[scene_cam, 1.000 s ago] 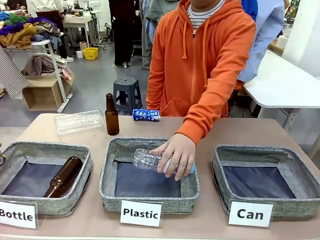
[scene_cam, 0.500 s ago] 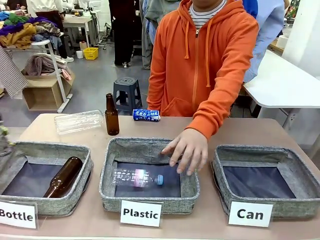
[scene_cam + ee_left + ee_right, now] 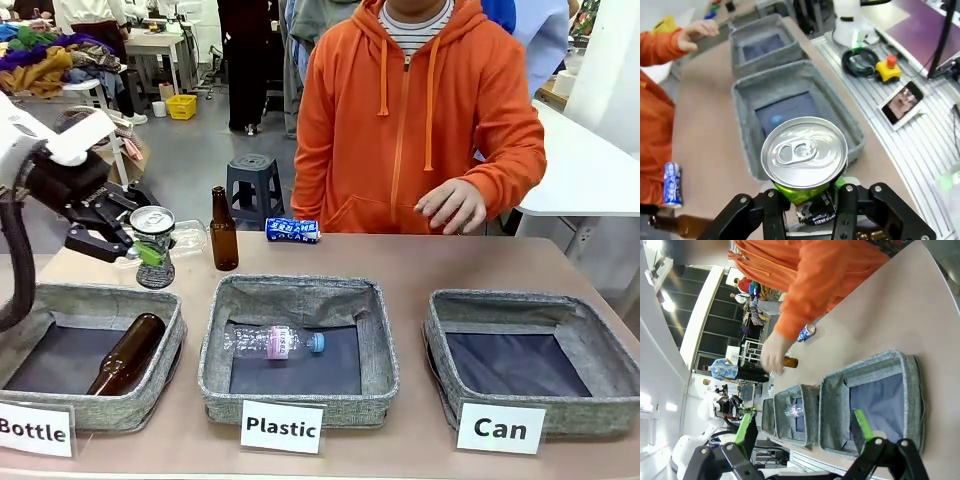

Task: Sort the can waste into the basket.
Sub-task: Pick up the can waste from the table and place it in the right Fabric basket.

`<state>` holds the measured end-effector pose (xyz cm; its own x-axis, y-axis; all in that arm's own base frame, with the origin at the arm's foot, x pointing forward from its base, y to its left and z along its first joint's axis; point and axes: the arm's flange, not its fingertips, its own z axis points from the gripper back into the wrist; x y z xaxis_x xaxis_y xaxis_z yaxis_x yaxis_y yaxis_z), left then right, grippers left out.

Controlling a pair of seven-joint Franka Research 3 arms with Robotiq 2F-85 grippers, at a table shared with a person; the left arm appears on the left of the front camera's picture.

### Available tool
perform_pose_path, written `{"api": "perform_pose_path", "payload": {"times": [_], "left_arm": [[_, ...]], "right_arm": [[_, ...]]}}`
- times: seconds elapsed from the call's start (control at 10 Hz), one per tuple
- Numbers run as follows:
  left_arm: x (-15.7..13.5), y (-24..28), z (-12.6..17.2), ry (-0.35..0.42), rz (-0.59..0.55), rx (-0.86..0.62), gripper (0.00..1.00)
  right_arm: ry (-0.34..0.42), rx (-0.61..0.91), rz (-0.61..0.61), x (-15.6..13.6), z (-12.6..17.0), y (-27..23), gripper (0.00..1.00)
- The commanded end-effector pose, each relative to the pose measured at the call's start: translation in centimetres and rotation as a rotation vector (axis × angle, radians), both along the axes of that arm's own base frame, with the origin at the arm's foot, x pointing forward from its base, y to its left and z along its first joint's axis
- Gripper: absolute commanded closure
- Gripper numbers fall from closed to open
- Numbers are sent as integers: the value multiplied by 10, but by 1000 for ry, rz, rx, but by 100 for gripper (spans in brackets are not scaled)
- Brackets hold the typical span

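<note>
My left gripper (image 3: 148,254) is shut on the dented silver can (image 3: 153,243), holding it upright in the air above the far rim of the "Bottle" basket. In the left wrist view the can's lid (image 3: 804,152) sits just above my left gripper (image 3: 812,194). A blue can (image 3: 292,230) with white lettering lies on its side at the table's far edge, also seen as the blue can (image 3: 672,184). The grey "Can" basket (image 3: 530,300) stands at the right with nothing in it. My right gripper (image 3: 802,432) hangs open off to the side of that "Can" basket (image 3: 865,365).
The "Plastic" basket (image 3: 300,288) holds a clear bottle (image 3: 270,343). A brown bottle (image 3: 125,355) lies in the "Bottle" basket (image 3: 100,295). Another brown bottle (image 3: 223,230) stands behind, beside a clear plastic bottle (image 3: 190,236). The person's hand (image 3: 452,205) hovers at the far edge.
The person dropped the clear bottle into the "Plastic" basket and drew the hand back. My left arm came in from the left with the silver can.
</note>
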<state>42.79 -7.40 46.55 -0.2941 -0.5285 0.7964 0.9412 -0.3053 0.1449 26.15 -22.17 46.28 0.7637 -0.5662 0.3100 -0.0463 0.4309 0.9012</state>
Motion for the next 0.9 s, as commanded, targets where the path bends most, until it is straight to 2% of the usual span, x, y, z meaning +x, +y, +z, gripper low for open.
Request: {"api": "perform_pose_path", "payload": {"times": [0.0, 0.1, 0.2, 0.3, 0.5, 0.6, 0.7, 0.8], "left_arm": [[4, 8, -8, -1, 31, -48, 64], [3, -20, -7, 56, 19, -121, 64], [-4, -59, -3, 85, -6, -171, 64], [-13, -107, 2, 133, -59, -165, 64], [-13, -197, 21, 97, -111, -119, 64], [-10, -249, 28, 50, -125, -96, 64], [-7, -310, 31, 40, -153, -63, 64], [-3, -362, 28, -13, -139, -49, 64]], "right_arm": [[-39, 4, -1, 3, 0, -1, 0], [0, 0, 0, 0, 0, 0, 0], [-4, -109, 50, -28, 26, -11, 0], [84, -222, 107, -54, 47, -30, 0], [139, -394, 161, -91, 66, -68, 0], [146, -475, 179, -111, 68, -88, 0], [128, -543, 153, -131, 64, -106, 0], [109, -507, 133, -143, 57, -119, 0]]}}
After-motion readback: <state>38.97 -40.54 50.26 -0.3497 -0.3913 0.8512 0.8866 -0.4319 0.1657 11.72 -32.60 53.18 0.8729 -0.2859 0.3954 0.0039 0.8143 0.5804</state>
